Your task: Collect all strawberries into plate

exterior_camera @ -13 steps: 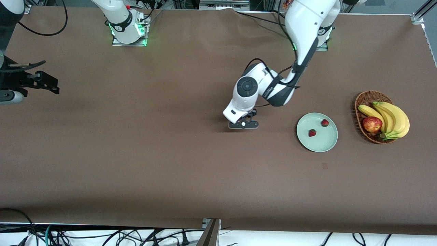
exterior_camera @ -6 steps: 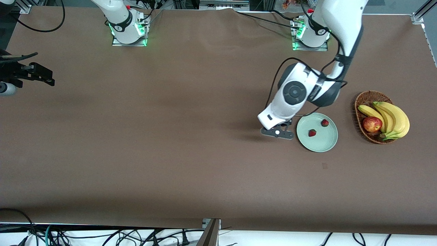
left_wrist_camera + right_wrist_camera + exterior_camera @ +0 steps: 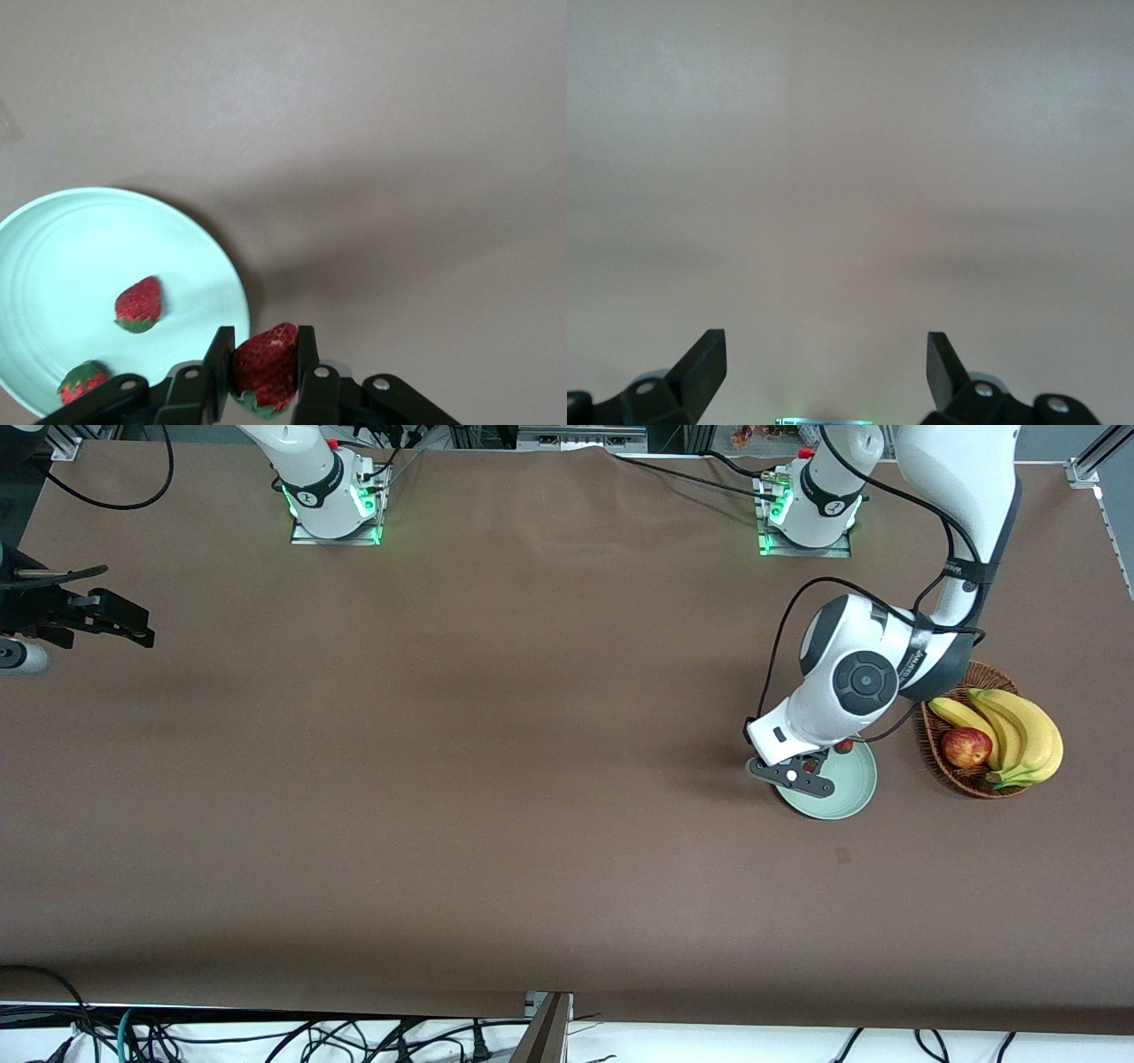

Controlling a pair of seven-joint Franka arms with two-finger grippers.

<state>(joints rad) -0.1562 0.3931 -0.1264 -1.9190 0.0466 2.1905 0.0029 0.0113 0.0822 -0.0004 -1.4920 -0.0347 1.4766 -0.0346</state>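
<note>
Two berries [image 3: 138, 304] already in plate [image 3: 846, 802], well apart from rim on wrist view; second one [image 3: 83, 382] near plate edge, partly hidden by left tool's finger. Third berry [image 3: 264, 365] pinched between fingers [image 3: 218, 359] of left tool [image 3: 263, 367], shut tight on it, green cap pointing down. In front view left tool [image 3: 791, 775] hangs over plate rim, at the side toward right arm's end of surface [image 3: 496, 797]; in wrist view berry looks just outside rim, over bare surface, so not yet above plate middle.

Right tool [image 3: 824, 363] wide open, nothing held, only bare surface under it; in front view right tool [image 3: 111, 620] waits at right arm's end of surface, well apart from all things.

Basket [image 3: 952, 682] w/ bananas [image 3: 1019, 731] and apple [image 3: 966, 747] stands beside plate, toward left arm's end; no part of task.

Progress, judged: approx. two of three done, last one in transport, nearly there. Left to do: move a bit more over plate, lower, open fingers, release. No more berries seen on surface, so probably last step. Risk: release too early, berry could land on rim and roll off.
</note>
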